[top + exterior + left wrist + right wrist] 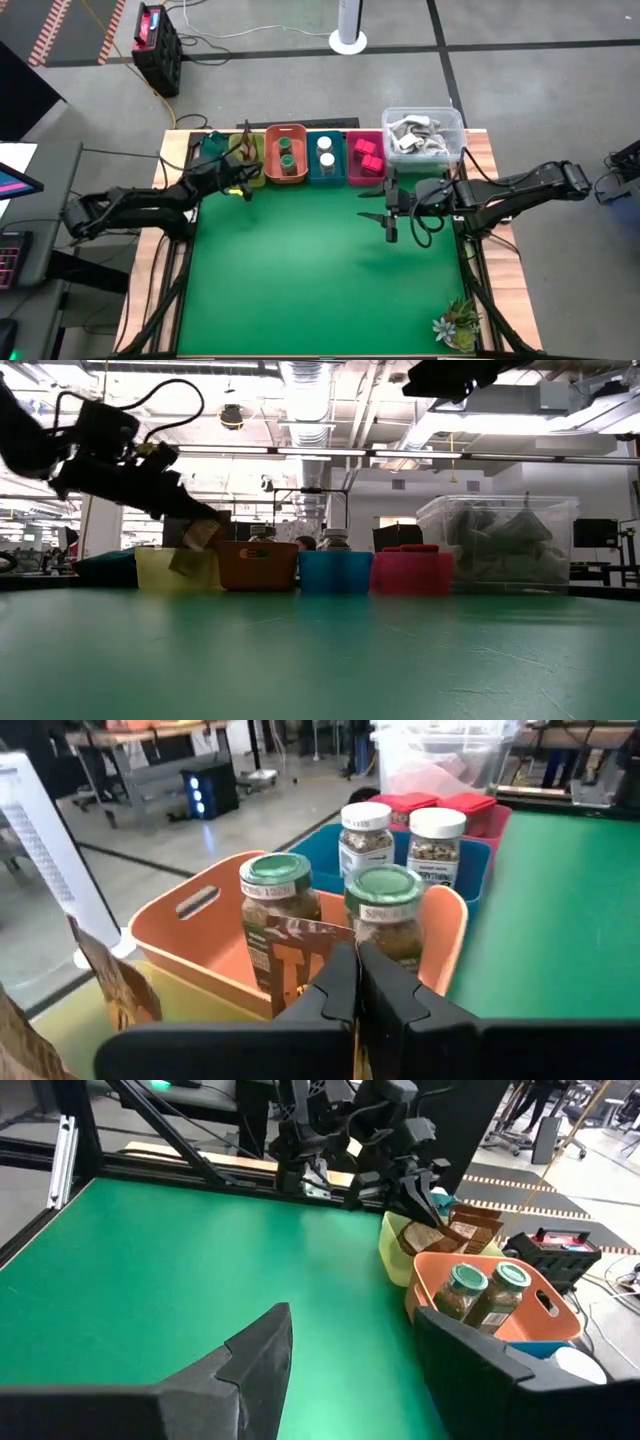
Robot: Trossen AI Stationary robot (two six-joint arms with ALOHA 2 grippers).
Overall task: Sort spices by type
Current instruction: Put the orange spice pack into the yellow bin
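Observation:
My left gripper (241, 178) hovers over the yellow bin (250, 165) at the left end of the bin row, shut on a brown crinkly sachet (298, 958). More brown sachets (118, 988) lie inside that bin. Two green-lidded jars (385, 910) stand in the orange bin (286, 153). Two white-capped jars (437, 838) stand in the blue bin (325, 158). Pink blocks (368, 158) fill the pink bin (352, 160). My right gripper (390, 218) hangs open above the green mat in front of the pink bin, touching nothing. My left gripper pinches the brown sachet between its two fingers (340, 990), coming slantwise from above and from the table's left. The sachet's free end (192, 550) hangs below the fingers, lifted clear at the rim of the yellow bin (175, 570).
A clear open box (422, 135) of pale items stands at the right end of the row. A small green spiky plant (458, 322) sits at the mat's near right corner. A dark teal thing (212, 147) lies left of the yellow bin. The green mat (300, 270) spreads before the bins.

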